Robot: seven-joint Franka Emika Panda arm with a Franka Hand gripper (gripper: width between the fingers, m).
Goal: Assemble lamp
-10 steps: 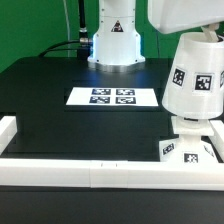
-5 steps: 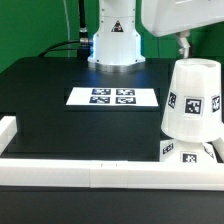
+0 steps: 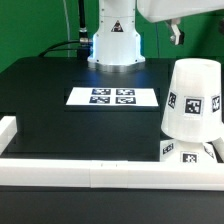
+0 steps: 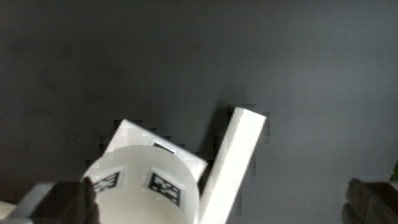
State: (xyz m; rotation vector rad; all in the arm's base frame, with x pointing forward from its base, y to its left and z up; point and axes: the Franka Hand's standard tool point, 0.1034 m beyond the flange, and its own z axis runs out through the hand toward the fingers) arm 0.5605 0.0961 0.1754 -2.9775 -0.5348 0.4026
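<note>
The white cone-shaped shade [image 3: 193, 100] with black tags stands narrow end up on the blocky lamp base [image 3: 185, 152] at the front of the exterior view's right. The bulb is hidden, presumably under the shade. My gripper [image 3: 176, 35] is just above the shade, apart from it, mostly cut off by the frame's top edge. In the wrist view the gripper [image 4: 217, 205] is wide open and empty, with a dark finger in each lower corner. Close below it is the shade [image 4: 143, 185], with a corner of the base [image 4: 143, 135].
The marker board [image 3: 113, 97] lies flat at the middle of the black table. The long white border rail [image 3: 90, 170] runs along the front edge, right by the lamp base, and also shows in the wrist view [image 4: 235, 160]. The arm's white pedestal [image 3: 115, 40] stands at the back.
The shade came down onto the base and was let go. My gripper has since moved mostly sideways, to the left in the exterior view.
</note>
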